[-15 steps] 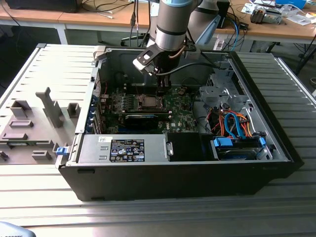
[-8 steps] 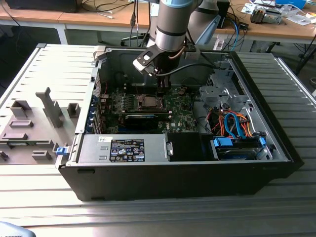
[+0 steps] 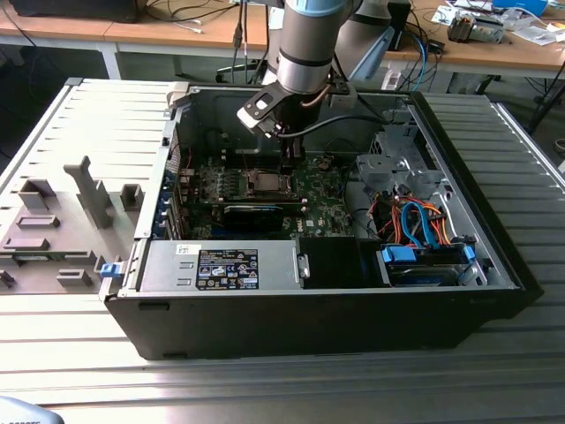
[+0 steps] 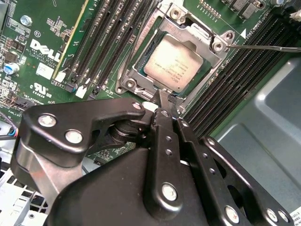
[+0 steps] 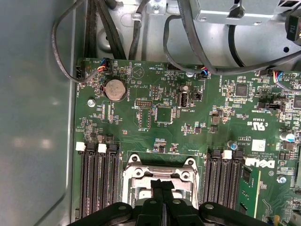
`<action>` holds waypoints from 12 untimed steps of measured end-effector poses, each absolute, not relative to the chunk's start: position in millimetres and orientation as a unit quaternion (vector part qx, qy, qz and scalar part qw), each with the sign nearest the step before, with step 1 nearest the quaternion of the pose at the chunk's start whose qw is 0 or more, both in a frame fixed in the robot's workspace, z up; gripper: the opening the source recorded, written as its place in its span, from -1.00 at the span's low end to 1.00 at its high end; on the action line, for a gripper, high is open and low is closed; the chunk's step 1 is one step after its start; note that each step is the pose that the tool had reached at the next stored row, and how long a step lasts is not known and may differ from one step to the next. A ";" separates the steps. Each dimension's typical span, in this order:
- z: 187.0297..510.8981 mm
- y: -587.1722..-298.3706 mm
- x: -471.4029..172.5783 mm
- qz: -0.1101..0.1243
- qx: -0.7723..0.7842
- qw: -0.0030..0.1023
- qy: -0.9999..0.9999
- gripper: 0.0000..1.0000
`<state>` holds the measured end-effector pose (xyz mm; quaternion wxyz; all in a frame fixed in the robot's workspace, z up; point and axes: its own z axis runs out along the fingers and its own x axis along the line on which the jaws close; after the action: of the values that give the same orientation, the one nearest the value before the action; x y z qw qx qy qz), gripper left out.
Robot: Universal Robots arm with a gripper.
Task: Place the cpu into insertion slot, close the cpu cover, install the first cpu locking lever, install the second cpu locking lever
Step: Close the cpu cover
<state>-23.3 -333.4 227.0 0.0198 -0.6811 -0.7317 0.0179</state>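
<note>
Grey ribbed metal bench (image 3: 265,389) carries the open black-and-grey computer case (image 3: 353,318). Inside lies the green motherboard (image 5: 141,122), w/ the arm reaching down over it.

In the second wrist view the small square insertion slot with the silvery rim (image 4: 129,82) holds the flat square cpu with the dull silver-grey top (image 4: 173,63). It looks seated flat. The thin silvery cpu cover frame (image 4: 197,33) appears to lie down around it, chip top showing thru the window.

A thin bare wire locking lever (image 4: 263,47) sticks out sideways from one corner of the slot, prob not latched.

Black pincer (image 4: 165,102) is closed, fingers pressed together w/ nothing visibly between them. Its tip sits right at the cover's near edge; can't tell if it touches.

Handling, as a judgement:
- **Cpu:** light, stiff, smooth-topped. Its underside and the slot contacts are prob fragile, so hold it by the side edges only.
- **Cover:** thin sheet metal, stiff but springy on its hinge. Push on the frame strip, not the chip.
- **Lever:** springy wire, likely slippery against smooth fingertips. Best taken near its free end, where leverage is greatest.
</note>
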 end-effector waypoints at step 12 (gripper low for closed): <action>223.4 -333.4 -25.0 0.018 -0.681 0.020 -0.732 -0.79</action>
<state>-25.0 -333.4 223.4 0.0197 -0.6811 -0.7317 0.0179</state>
